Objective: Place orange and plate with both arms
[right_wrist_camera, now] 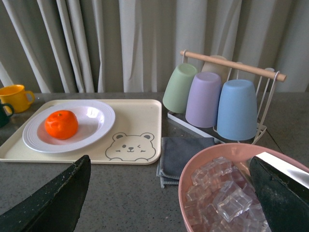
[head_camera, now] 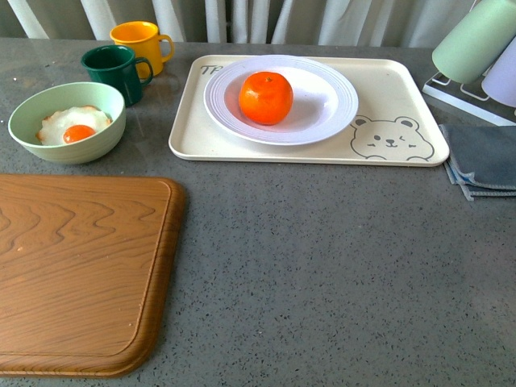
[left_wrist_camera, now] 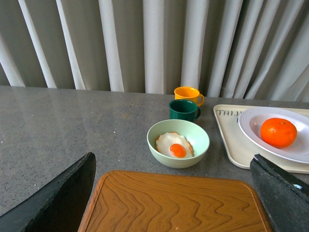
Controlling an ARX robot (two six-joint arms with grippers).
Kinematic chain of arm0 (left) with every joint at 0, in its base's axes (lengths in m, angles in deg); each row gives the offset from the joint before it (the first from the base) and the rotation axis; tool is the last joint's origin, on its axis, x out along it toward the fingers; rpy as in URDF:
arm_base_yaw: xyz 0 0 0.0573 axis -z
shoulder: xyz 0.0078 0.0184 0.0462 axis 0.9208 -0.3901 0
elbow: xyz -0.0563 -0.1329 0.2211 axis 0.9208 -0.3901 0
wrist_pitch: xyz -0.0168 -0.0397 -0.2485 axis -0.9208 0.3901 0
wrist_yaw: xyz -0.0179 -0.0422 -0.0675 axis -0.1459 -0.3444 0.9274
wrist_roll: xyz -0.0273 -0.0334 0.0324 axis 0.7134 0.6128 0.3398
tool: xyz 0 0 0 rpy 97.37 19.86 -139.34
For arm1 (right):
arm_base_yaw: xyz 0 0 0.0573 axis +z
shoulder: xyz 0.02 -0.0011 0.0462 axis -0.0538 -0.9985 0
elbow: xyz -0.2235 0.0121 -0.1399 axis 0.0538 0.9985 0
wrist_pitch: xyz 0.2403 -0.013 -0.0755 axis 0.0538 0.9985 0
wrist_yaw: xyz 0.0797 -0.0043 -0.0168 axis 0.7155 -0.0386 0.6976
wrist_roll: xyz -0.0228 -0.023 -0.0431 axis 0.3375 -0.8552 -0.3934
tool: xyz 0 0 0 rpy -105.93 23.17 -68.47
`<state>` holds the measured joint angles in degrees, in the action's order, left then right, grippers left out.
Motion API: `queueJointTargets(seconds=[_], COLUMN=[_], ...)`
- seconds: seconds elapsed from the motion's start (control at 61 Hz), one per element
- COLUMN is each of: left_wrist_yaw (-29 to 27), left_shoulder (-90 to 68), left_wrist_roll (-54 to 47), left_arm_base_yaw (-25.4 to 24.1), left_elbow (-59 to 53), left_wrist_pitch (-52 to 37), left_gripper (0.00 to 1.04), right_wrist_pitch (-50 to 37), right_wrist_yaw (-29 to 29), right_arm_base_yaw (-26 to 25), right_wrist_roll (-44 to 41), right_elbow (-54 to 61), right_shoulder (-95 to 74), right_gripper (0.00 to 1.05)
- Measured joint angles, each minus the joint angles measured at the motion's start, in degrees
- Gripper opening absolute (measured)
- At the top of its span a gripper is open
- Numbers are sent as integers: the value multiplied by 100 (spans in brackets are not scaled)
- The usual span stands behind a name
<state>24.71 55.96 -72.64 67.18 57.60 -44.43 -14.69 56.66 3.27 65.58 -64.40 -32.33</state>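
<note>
Grey speckled bench [head_camera: 322, 258], pale pleated curtain behind. Landmark: the cream bear tray [head_camera: 395, 97], at the back centre of the bench.

Well left of the tray, near edge: wooden cutting board [head_camera: 76, 274], bare. Behind the board, left of the tray: pale green bowl [head_camera: 32, 113] holding a fried egg [head_camera: 74, 125]. Between bowl and tray, further back: dark green mug [head_camera: 113, 71], with a yellow mug [head_camera: 139, 42] just behind it.

On the tray, towards its left end: the plate [head_camera: 322, 97], white, ridged rim, lying flat. The orange [head_camera: 266, 97] sits inside the plate, left of its middle, upright.

Right of the tray, just beside its corner: folded grey cloth [head_camera: 484, 157]. Behind the cloth: rack with upturned cups [right_wrist_camera: 207, 96] in green, lilac and blue. Right wrist view also shows a pink bowl of ice cubes [right_wrist_camera: 217, 198] nearer than the cloth.

Left gripper [left_wrist_camera: 174, 203]: jaws wide apart, empty, over the board. Right gripper [right_wrist_camera: 169, 203]: jaws wide apart, empty, over the pink bowl's edge.
</note>
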Motion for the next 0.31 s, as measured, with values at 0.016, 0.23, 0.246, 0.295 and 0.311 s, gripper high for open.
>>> queueJointTargets(seconds=[0.016,0.23,0.246,0.295,0.311], left_wrist_yaw=[0,0,0,0,0], left_shoulder=[0,0,0,0,0], left_wrist_roll=[0,0,0,0,0], left_arm_base_yaw=[0,0,0,0,0], left_elbow=[0,0,0,0,0], left_wrist_pitch=[0,0,0,0,0], left_gripper=[96,96,96,96,96], right_wrist_pitch=[0,0,0,2,0], right_wrist_yaw=[0,0,0,0,0], right_arm_base_yaw=[0,0,0,0,0], right_wrist_roll=[0,0,-2,0,0], right_elbow=[0,0,0,0,0], right_shoulder=[0,0,0,0,0], right_gripper=[97,96,96,96,96])
